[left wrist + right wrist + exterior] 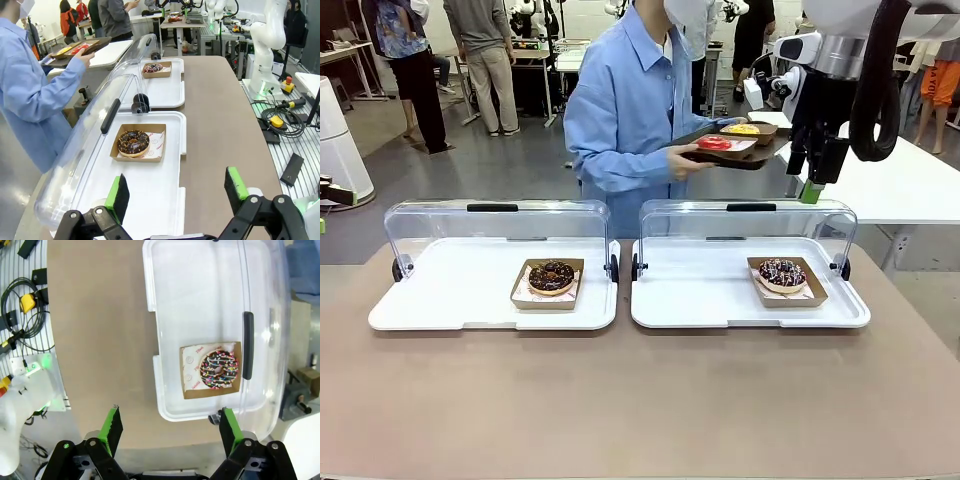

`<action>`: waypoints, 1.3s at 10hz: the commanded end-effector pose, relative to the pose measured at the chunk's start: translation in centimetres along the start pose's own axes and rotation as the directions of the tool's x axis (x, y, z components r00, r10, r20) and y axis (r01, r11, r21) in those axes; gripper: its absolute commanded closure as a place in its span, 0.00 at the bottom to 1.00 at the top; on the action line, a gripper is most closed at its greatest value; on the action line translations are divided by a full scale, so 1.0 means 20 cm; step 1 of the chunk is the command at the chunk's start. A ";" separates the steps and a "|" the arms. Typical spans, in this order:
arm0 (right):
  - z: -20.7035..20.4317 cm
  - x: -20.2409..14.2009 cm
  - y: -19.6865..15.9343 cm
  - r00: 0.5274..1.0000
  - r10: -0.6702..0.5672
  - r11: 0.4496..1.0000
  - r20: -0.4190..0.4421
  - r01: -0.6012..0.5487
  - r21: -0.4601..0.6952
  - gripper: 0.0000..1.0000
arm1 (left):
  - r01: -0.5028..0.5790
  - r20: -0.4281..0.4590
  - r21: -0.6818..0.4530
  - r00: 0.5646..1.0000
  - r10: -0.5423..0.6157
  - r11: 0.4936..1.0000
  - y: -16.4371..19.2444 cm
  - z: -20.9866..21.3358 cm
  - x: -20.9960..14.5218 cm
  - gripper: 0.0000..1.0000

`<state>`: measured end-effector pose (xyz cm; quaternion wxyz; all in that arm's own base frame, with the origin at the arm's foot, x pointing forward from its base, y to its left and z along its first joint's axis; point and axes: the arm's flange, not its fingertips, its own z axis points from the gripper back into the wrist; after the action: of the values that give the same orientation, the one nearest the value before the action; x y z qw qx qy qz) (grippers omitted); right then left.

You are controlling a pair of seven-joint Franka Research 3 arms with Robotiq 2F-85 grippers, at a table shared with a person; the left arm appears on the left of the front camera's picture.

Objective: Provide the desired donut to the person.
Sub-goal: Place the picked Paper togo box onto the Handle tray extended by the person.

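Two white lidded trays sit side by side on the brown surface (640, 400), clear lids tipped open toward the far edge. Left tray (450, 300) holds a chocolate donut (551, 276) in a brown cardboard boat. Right tray (710, 305) holds a sprinkled chocolate donut (782, 273) in its own boat, near the tray's right end.

Left end effector (177, 192) hovers beyond the left end of the left tray, fingers wide apart, nothing held. Right end effector (170, 425) looks straight down over the right tray's edge, fingers wide apart, empty; in the front view the right arm hangs high above the far right corner.

Beyond the far edge, the person (625, 110) in a light blue shirt stands behind the gap between the lids, holding a dark serving tray (745, 152) with a red donut (714, 143) and a yellow donut (741, 129). The raised lids stand between the person and the boxed donuts. Other people and benches stand farther back.
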<state>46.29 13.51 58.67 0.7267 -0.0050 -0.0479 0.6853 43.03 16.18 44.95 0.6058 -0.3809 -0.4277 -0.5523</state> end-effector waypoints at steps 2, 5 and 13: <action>0.01 -0.01 0.00 1.000 -0.002 1.000 -0.002 0.002 0.004 0.00 | -0.001 -0.002 0.012 1.000 0.001 1.000 -0.01 0.00 0.00 0.00; 0.01 -0.01 0.00 1.000 -0.002 1.000 -0.002 0.002 0.004 0.00 | -0.001 -0.002 0.012 1.000 0.001 1.000 -0.01 0.00 0.00 0.00; -0.02 -0.63 -0.23 0.667 -0.090 0.940 0.740 -0.189 0.284 0.00 | -0.001 -0.002 0.012 1.000 0.001 1.000 -0.01 0.00 0.00 0.00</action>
<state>48.64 1.98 58.20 0.6154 0.3719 -0.2066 0.6635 43.01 16.20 44.95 0.6060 -0.3807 -0.4277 -0.5521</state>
